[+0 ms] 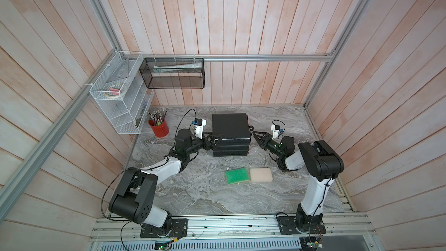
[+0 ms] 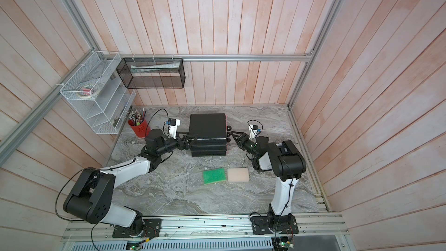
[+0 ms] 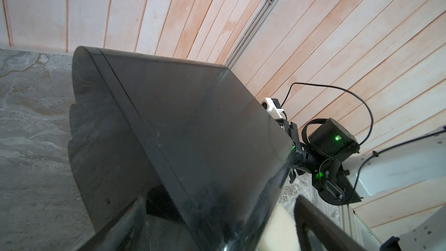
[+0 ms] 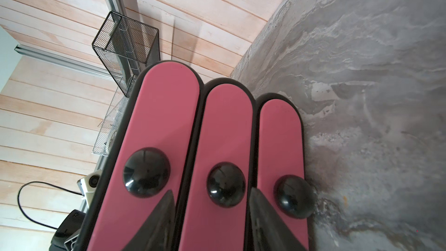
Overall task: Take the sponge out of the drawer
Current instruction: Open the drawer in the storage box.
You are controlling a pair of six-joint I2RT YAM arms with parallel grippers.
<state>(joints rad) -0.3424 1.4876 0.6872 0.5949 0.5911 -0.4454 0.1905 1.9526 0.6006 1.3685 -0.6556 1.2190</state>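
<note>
**1. Sponges (two).** The green sponge (image 1: 236, 175) and the cream sponge (image 1: 260, 175) lie flat on the grey marbled tabletop (image 1: 193, 196). They sit side by side, almost edge to edge, with the green one on the left. Both are on the near side of the drawer unit and apart from it. Whether another sponge lies inside a drawer cannot be told.

**2. Drawer unit (image 1: 230, 126).** It is black with three tiers and stands mid-tabletop toward the far side, with its fronts facing right. The top drawer front (image 4: 166, 107), middle drawer front (image 4: 226, 121) and bottom drawer front (image 4: 280, 136) are pink, and all sit flush with the casing. Each front carries one round black knob.

**3. Right gripper (image 4: 212, 193).** It is at the unit's right face. The jaws are partly spread, with one fingertip on either side of the middle knob (image 4: 225, 184). Neither fingertip visibly touches the knob, and nothing is pinched.

**4. Left gripper (image 1: 213, 138).** It is at the unit's left end. The jaws are spread wide, and the left wrist view shows the casing standing between the two fingers. A gap shows beside one finger, and nothing is held.

**5. Surroundings.**
- A red cup (image 1: 159, 129) of pens stands at the far left of the tabletop.
- A white wire rack (image 1: 120, 117) on the left wall holds a tape roll (image 1: 113, 90).
- A black mesh basket (image 1: 173, 83) hangs on the far wall.
</note>
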